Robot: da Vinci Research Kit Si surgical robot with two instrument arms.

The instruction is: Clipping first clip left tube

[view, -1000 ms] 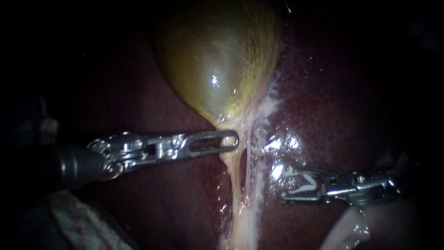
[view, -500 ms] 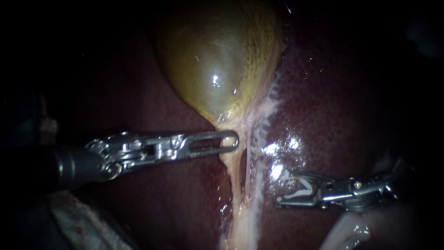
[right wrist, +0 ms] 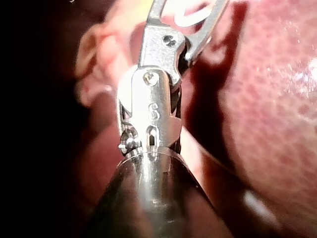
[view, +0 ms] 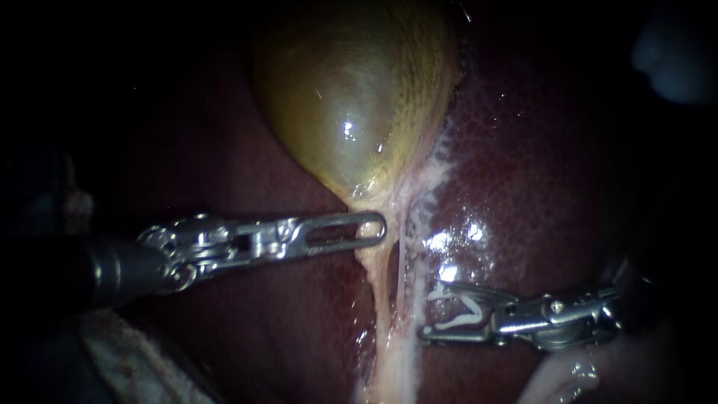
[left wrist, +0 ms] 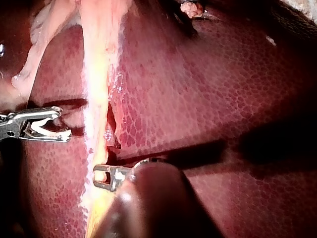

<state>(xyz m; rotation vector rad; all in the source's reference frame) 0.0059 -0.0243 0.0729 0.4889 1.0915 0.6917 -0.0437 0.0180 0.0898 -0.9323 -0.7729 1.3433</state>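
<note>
Two instruments: left instrument (view: 366,224) jaws clamped on one gallbladder (view: 351,97); right instrument (view: 437,314), 4 o'clock, jaws gripping one clip (view: 464,310).

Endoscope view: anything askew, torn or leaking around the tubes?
Nothing stands out. The white clip sits straight in the right tool, short of the pale tubes. The left tool grips the neck of the yellow-green gallbladder. No tear or spill shows on the dark red liver.
</note>
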